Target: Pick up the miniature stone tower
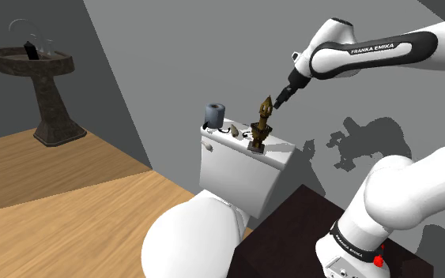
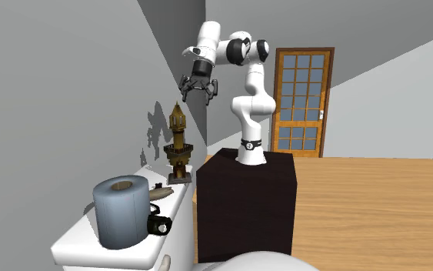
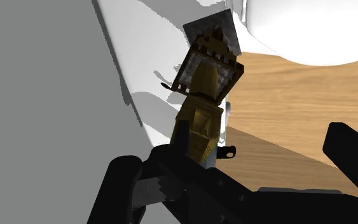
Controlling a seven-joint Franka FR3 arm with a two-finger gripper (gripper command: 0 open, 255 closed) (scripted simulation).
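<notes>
The miniature tower [image 1: 263, 125] is brown and gold with a pointed spire and a dark square base. It stands upright on the white toilet tank lid [image 1: 274, 156]. My black gripper [image 1: 280, 98] hangs just above and slightly to one side of the spire, open and holding nothing. In the second exterior view the tower [image 2: 178, 142] rises from the lid while the gripper [image 2: 198, 92] spreads its fingers higher up, clear of the tip. Seen from the wrist, the tower [image 3: 204, 95] points up toward the gripper [image 3: 234, 153], with its spire nearer one finger [image 3: 124, 183].
A grey-blue paper roll [image 2: 121, 209], a small black item [image 2: 159, 225] and a brownish piece [image 2: 161, 191] share the lid. The grey wall runs close behind the tank. The dark stand [image 2: 245, 200] sits beside the toilet. A pedestal sink [image 1: 35, 63] and a wooden door [image 2: 303, 100] stand farther off.
</notes>
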